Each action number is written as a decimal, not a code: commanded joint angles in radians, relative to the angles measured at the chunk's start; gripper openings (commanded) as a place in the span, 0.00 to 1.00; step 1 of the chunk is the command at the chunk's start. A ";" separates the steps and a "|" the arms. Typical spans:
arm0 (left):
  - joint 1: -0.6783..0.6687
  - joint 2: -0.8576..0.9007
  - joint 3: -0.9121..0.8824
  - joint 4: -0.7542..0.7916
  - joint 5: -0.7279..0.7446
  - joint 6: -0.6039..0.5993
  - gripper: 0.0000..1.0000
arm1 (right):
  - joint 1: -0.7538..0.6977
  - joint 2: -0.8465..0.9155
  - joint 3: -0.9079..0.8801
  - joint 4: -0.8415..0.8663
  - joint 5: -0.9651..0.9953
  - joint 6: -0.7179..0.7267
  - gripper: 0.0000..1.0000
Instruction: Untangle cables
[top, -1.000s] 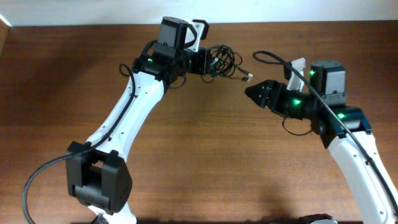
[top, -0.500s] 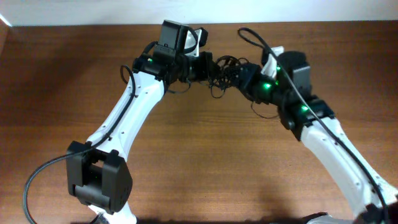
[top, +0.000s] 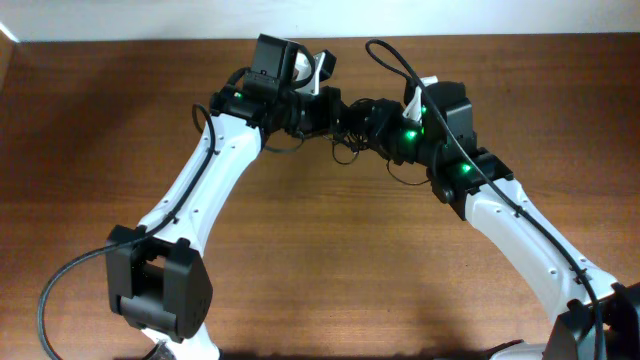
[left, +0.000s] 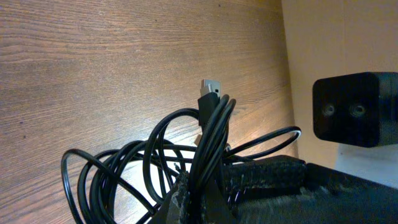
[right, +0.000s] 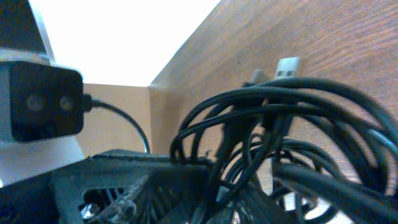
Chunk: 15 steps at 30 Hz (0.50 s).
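Observation:
The cables (top: 352, 122) are a bunch of thin black cords held up between my two grippers near the table's far edge. My left gripper (top: 326, 108) is shut on the bunch. In the left wrist view the cords (left: 155, 162) loop out of the left gripper's fingers (left: 198, 200), with a silver plug (left: 210, 87) pointing up. My right gripper (top: 378, 122) is pushed into the bunch from the right. In the right wrist view cords (right: 292, 143) cross its jaws (right: 249, 199) and a silver plug (right: 287, 64) shows. The cords hide whether these jaws are closed.
The wooden table (top: 330, 250) reaches a pale wall at the far edge (top: 500, 36). The right arm's thick black cable (top: 392, 62) arcs above the grippers. Each wrist camera sees the other's black camera box (left: 354, 109) (right: 40, 102) close by.
My right gripper has moved left and towards the far edge, from apart at the right into the cable bunch. The left gripper has stayed holding the bunch, and the cords are more compressed between them.

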<state>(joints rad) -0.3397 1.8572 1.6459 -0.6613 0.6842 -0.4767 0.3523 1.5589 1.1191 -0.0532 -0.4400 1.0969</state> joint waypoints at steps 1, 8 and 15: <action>-0.012 -0.008 0.008 0.013 0.129 -0.002 0.00 | 0.007 0.019 0.003 0.010 0.084 0.012 0.36; -0.012 -0.008 0.008 0.025 0.189 -0.009 0.00 | 0.000 0.019 0.003 0.027 0.138 0.038 0.20; 0.009 -0.008 0.008 0.058 0.097 -0.008 0.00 | 0.000 0.018 0.003 -0.037 0.117 -0.005 0.04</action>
<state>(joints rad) -0.3382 1.8591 1.6455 -0.6384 0.7704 -0.4847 0.3504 1.5597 1.1336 -0.0551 -0.3264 1.1408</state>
